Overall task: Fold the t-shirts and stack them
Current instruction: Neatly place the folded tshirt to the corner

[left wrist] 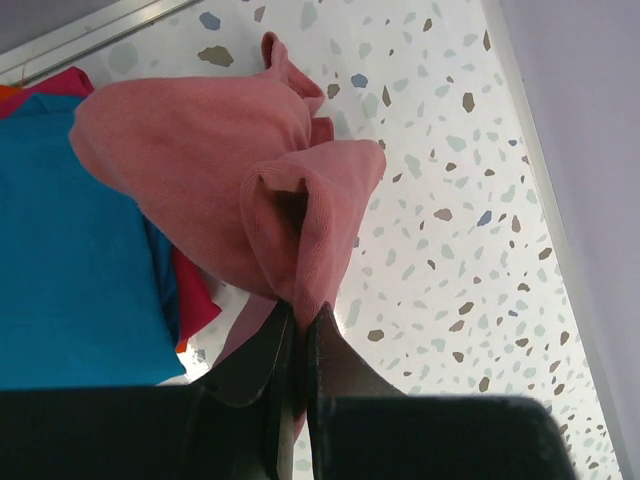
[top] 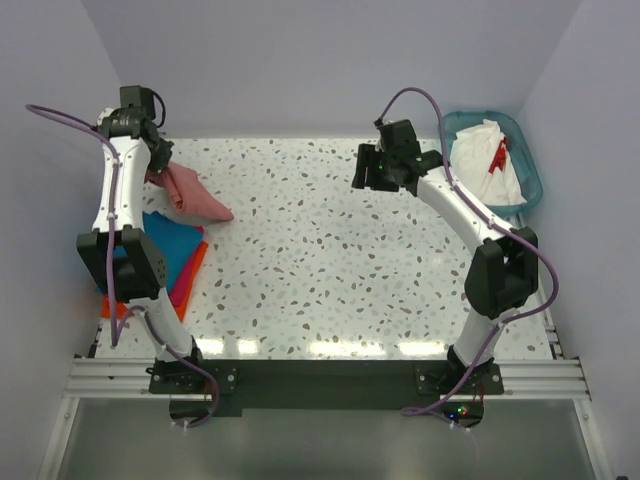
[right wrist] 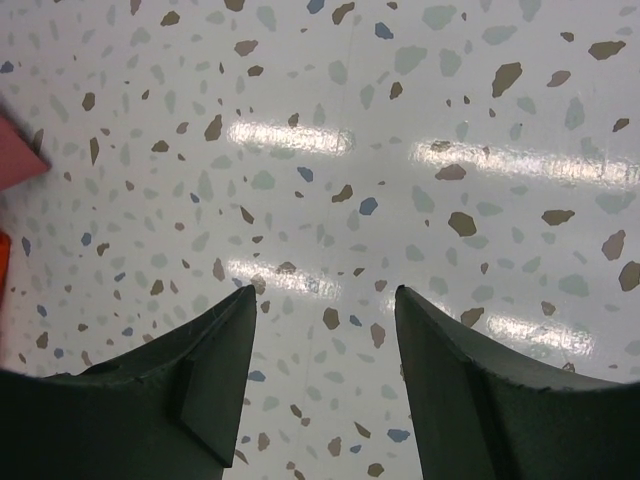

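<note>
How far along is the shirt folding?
Done: teal blue shirt lies flat on an orange shirt at the left edge. In hand: left claw is shut on the salmon-red shirt, bunched, by that pile. Left: white shirt sits in the basket; right claw is open, holding nothing.

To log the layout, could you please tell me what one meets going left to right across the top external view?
teal blue shirt, salmon-red shirt, right pincer, white shirt in the basket
</note>
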Motion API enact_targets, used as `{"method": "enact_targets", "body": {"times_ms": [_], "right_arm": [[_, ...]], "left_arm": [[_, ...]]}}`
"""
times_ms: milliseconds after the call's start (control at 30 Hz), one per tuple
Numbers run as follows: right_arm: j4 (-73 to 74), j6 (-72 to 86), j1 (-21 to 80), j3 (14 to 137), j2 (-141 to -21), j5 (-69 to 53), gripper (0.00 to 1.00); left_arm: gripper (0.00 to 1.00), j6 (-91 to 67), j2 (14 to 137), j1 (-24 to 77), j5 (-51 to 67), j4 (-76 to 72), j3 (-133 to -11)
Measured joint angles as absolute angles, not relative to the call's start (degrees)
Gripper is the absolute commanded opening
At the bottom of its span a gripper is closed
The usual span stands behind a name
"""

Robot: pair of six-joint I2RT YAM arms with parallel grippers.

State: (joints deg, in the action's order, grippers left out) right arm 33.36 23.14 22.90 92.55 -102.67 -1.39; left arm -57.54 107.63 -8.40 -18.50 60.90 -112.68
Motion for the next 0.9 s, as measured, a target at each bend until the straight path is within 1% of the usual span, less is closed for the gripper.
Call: {"method": "enact_targets", "body": {"times_ms": [300, 900], "right_arm": [[33.36, 23.14, 22.98, 92.53, -102.65, -1.76, 0.6], [33.41, 23.14, 23.24, 92.53, -102.28, -2.44, 0.59]], "left_arm": [[0.0, -54.3, 107.13, -9.65, -18.04, 60.93, -117.58], [0.0, -51.4, 102.72, -13.45, -15.09, 61.01, -118.67]]}}
